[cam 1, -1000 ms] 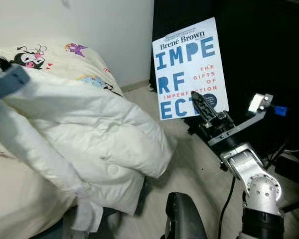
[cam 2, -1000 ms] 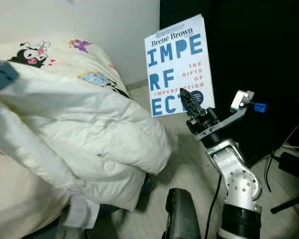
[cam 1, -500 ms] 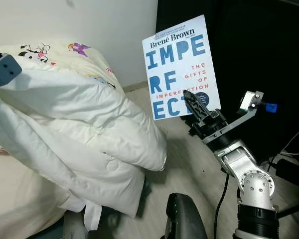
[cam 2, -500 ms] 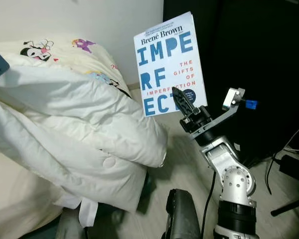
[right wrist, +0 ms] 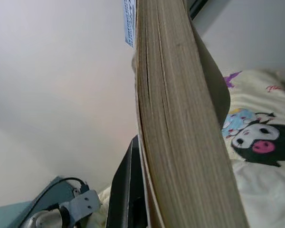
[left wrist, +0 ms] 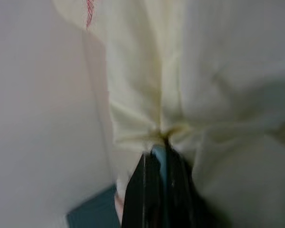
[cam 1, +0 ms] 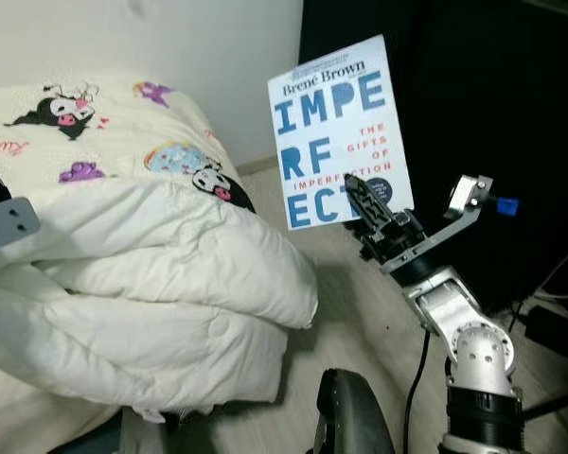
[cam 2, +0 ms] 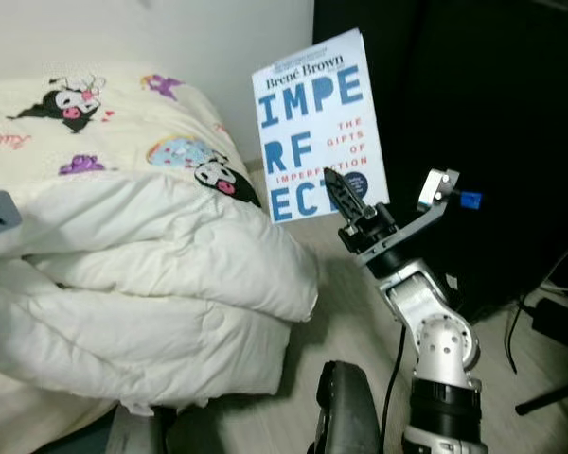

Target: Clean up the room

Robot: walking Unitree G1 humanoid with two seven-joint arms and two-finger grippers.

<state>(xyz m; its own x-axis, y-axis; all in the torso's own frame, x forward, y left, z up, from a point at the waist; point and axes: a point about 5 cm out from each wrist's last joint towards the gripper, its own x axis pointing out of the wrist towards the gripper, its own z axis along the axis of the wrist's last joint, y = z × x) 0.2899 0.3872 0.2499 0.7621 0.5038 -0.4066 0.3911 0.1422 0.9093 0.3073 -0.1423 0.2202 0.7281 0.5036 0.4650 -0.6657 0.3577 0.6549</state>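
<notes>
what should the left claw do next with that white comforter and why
Probably lower and let go. The left claw is shut on a pinch of the white comforter, which already lies bunched on the bed. The right claw holds the book upright, so it is occupied.

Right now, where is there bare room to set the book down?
The cartoon-print bedspread behind the white duvet, toward the wall, lies bare. The floor strip between duvet and right arm is narrow. The right gripper holds the book; the left gripper pinches the duvet.
</notes>
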